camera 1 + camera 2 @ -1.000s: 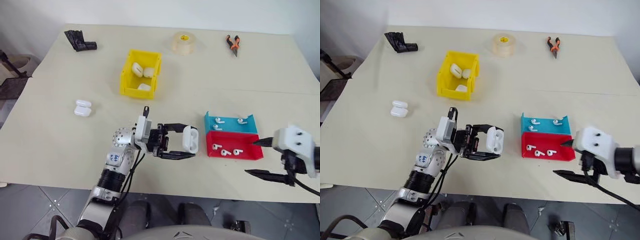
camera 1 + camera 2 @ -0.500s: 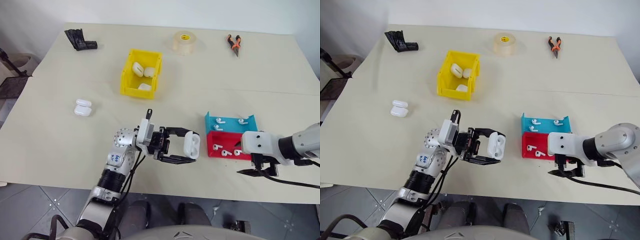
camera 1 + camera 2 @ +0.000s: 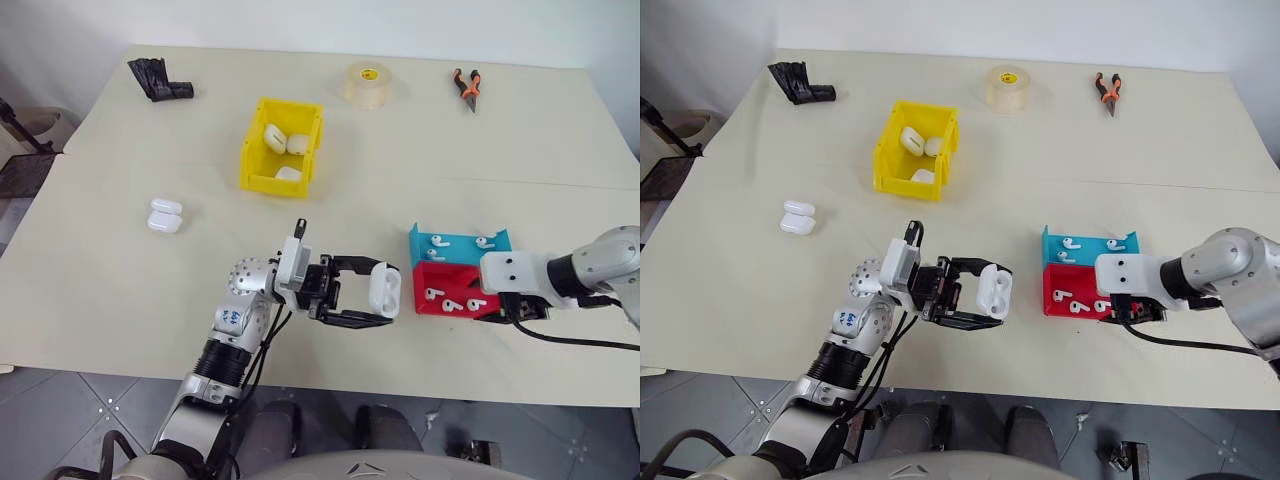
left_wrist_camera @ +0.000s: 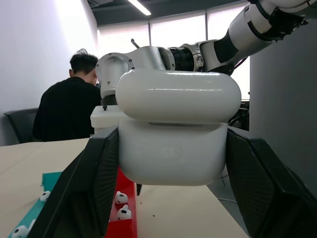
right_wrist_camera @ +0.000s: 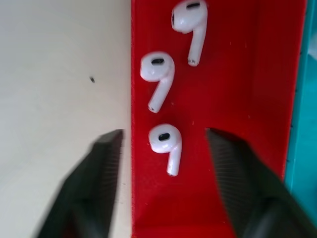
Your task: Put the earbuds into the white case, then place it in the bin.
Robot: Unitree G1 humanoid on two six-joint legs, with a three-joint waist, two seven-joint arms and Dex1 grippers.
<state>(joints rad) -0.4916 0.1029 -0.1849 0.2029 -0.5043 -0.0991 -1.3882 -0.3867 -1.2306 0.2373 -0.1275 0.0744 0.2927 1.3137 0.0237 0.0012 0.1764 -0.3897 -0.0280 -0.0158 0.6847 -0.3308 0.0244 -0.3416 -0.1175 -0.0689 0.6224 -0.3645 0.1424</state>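
White case upright, lid open

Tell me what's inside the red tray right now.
Three earbuds lie loose in the red tray. In the head views the right hand covers the tray's right end, so that part is unseen.

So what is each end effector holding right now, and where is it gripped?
The left end effector clamps a white case by its lower body's two sides. The right end effector holds nothing.

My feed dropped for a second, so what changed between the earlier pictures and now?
The right gripper swung in from the table's near right edge to the red tray, jaws now straddling an earbud without gripping it. The left gripper kept holding the white case; nothing else moved.
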